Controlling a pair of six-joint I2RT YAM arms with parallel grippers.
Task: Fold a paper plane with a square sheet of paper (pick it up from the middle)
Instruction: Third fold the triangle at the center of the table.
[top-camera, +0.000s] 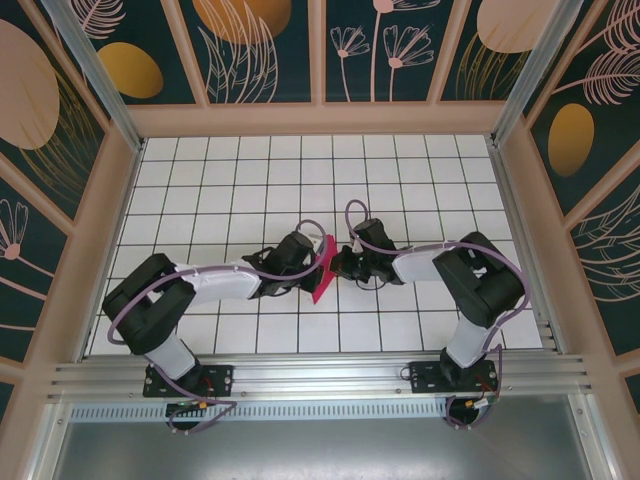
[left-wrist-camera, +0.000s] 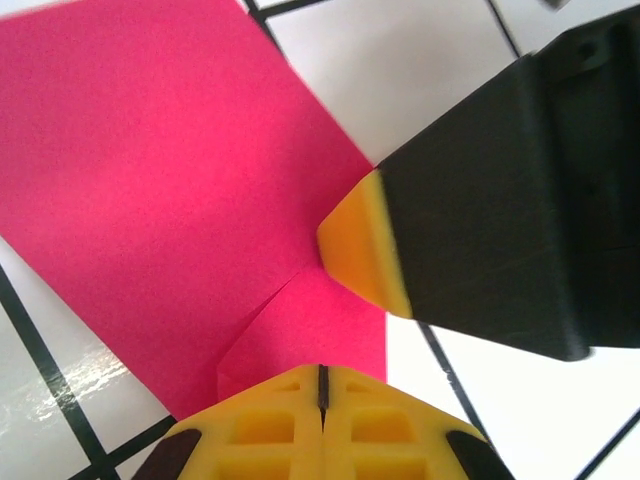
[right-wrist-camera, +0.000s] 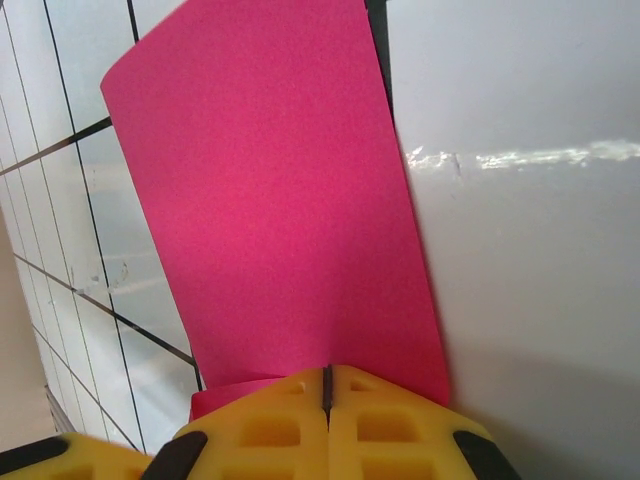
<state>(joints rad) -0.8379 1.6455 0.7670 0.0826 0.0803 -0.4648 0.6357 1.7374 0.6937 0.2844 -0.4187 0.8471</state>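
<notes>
the left hand (left-wrist-camera: 321, 385) is shut and empty over, and the right hand (right-wrist-camera: 327, 382) clamped shut on, the square sheet of paper (top-camera: 322, 272), lying about flat between them on the mid counter (top-camera: 400, 180); a clean fold likely needs matched edges and steady, equal tension.

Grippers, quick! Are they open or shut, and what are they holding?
Left gripper: shut, holding nothing, fingers over the magenta sheet of paper.
Right gripper: shut, pinching the same sheet of paper.
</notes>
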